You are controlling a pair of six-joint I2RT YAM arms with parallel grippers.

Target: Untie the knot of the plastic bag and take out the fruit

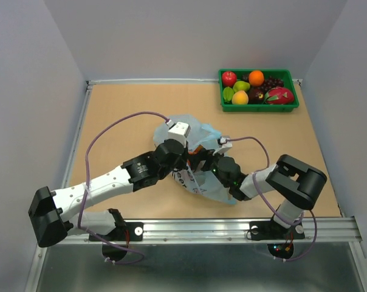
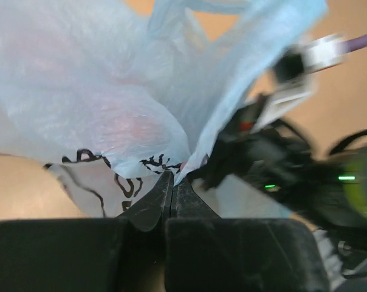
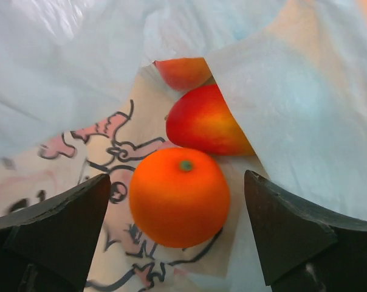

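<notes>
Left gripper (image 2: 173,191) closed tight, pinching an edge of the plastic bag (image 2: 98,91) at its fingertips. Right gripper (image 3: 176,182) spread wide at the bag's opening, its fingers either side of an orange (image 3: 178,198) and clear of it; a red-yellow fruit (image 3: 202,125) lies just behind. The bag lies mid-worktop (image 1: 123,109) between both arms. A green tray (image 1: 259,108) of fruit stands at the far right corner, well apart.

We see the bag (image 1: 198,132), thin pale blue plastic with a pink-and-black cartoon print, crumpled in the middle of the surface (image 1: 123,109) with its mouth gaping. Inside, an orange (image 3: 179,198) touches a red-yellow fruit (image 3: 205,125). A third fruit (image 3: 183,72) peeks out beyond them. We cannot make out the knot.
</notes>
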